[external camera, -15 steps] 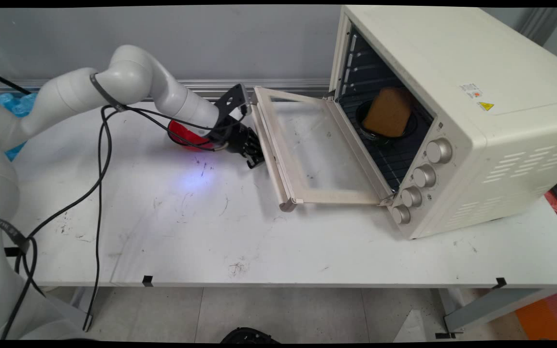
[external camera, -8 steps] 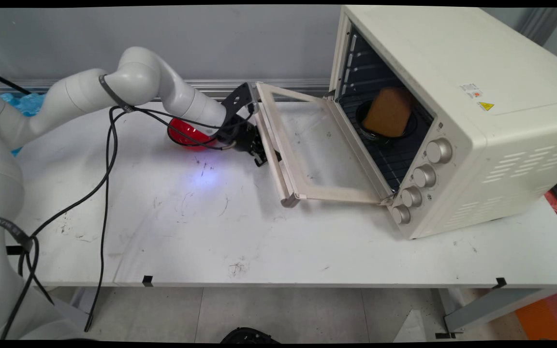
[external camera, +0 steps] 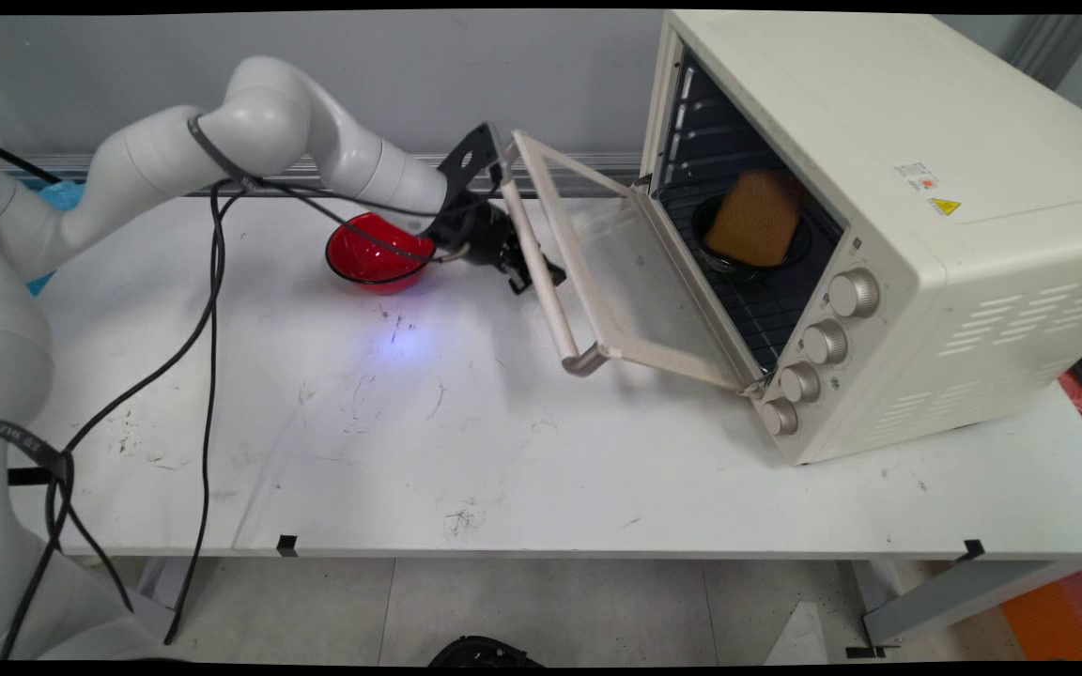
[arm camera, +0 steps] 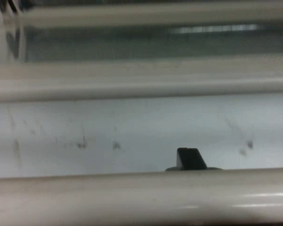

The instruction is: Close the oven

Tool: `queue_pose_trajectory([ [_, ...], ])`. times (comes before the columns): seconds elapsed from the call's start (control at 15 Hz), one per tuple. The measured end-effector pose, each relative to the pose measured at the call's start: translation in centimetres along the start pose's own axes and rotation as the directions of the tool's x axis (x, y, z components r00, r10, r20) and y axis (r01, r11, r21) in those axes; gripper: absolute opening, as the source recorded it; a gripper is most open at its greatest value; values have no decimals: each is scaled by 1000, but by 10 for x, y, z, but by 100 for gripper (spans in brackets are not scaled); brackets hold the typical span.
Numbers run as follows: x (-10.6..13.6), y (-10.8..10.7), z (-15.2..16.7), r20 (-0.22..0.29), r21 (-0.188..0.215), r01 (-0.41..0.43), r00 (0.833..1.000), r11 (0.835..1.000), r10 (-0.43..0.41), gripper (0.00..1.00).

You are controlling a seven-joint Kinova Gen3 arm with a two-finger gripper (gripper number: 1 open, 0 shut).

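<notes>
A cream toaster oven (external camera: 879,141) stands at the right with its door (external camera: 663,359) hinged at the bottom and half raised. My gripper (external camera: 530,272) reaches under the door's handle bar (external camera: 555,324), its fingertips out on the right side. Inside the oven a brown block like bread (external camera: 755,218) rests in a dark dish (external camera: 724,261) on the rack. In the hand view the handle bar (arm camera: 141,197) runs across the bottom, with a small black part of the gripper (arm camera: 191,159) showing just over it.
A red bowl (external camera: 377,253) sits on the white table (external camera: 409,432) just left of the gripper, under the arm's wrist. Black cables (external camera: 208,310) hang from the arm to the table's left. Blue plastic (external camera: 57,195) lies at the far left.
The gripper has moved right and upward with the handle bar, and the oven door has swung up a little. The red bowl is now more uncovered.
</notes>
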Motion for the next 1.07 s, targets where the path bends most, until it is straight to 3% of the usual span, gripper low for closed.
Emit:
queue_pose_trajectory([
  [0.73, 90, -17, -23, -109, 32, 12, 994, 999, -9, 0],
  [1.07, 118, -23, -35, -142, 43, 7, 990, 999, -1, 0],
])
